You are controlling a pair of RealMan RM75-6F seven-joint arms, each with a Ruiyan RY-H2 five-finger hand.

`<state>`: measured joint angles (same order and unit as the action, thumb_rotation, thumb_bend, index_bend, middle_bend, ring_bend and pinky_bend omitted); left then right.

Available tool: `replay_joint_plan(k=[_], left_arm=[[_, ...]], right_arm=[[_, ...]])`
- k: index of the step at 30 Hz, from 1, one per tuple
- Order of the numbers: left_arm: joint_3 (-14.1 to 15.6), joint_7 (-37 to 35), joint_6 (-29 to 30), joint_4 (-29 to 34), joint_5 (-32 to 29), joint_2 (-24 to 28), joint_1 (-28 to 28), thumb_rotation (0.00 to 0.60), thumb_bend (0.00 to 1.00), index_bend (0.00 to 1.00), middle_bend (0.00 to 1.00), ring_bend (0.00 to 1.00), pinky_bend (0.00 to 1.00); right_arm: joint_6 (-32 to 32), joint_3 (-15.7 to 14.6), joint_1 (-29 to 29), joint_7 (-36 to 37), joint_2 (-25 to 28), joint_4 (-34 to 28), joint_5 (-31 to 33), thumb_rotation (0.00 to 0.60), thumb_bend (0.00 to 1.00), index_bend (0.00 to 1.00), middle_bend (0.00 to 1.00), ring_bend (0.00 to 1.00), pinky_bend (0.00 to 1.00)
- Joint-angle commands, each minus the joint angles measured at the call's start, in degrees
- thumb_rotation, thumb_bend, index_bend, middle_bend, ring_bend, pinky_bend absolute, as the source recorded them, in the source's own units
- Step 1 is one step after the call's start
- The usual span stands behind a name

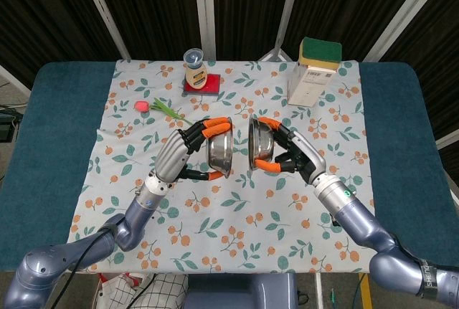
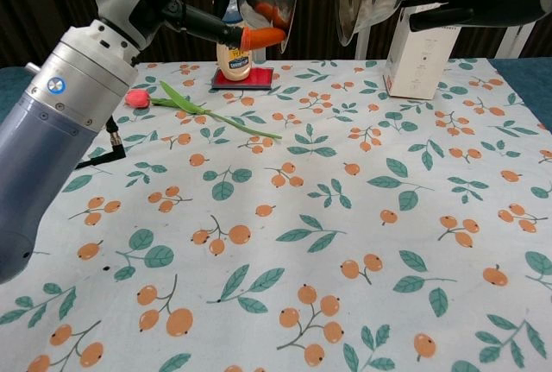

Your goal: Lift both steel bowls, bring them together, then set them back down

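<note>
Head view: both hands hold steel bowls aloft, tipped on edge, a gap between them.
Left hand (image 1: 185,153) clamps left steel bowl (image 1: 219,155), orange fingertips (image 1: 216,125) over its rim; right hand (image 1: 292,155) clamps right steel bowl (image 1: 261,141) at 3 o'clock of it, openings facing each other. Below lies the floral tablecloth (image 1: 237,223). Red tulip (image 1: 159,107) at 10 o'clock, sauce bottle (image 1: 194,70) on red coaster (image 1: 203,84) at 12, white carton (image 1: 310,84) with sponge (image 1: 320,51) on top at 1.
</note>
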<state>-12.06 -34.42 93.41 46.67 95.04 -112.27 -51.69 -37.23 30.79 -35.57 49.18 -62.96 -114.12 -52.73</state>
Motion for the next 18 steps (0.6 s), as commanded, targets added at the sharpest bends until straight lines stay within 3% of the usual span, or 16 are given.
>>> replay_joint_plan(k=[1, 18], left_arm=[[0.17, 0.58, 0.18, -0.22, 0.26, -0.06, -0.12, 0.600, 0.37, 0.39, 0.65, 0.51, 0.69], [-1.57, 1.29, -0.88, -2.59, -0.56, -3.36, -3.47, 0.600, 0.37, 0.39, 0.65, 0.51, 0.69]], right_arm=[[0.17, 0.02, -0.10, 0.23, -0.32, 0.07, 0.08, 0.600, 0.62, 0.94, 0.90, 1.00, 1.00], [-1.22, -0.36, -2.15, -2.53, -2.36, -3.82, 2.26, 0.600, 0.63, 0.94, 0.90, 1.00, 1.00]])
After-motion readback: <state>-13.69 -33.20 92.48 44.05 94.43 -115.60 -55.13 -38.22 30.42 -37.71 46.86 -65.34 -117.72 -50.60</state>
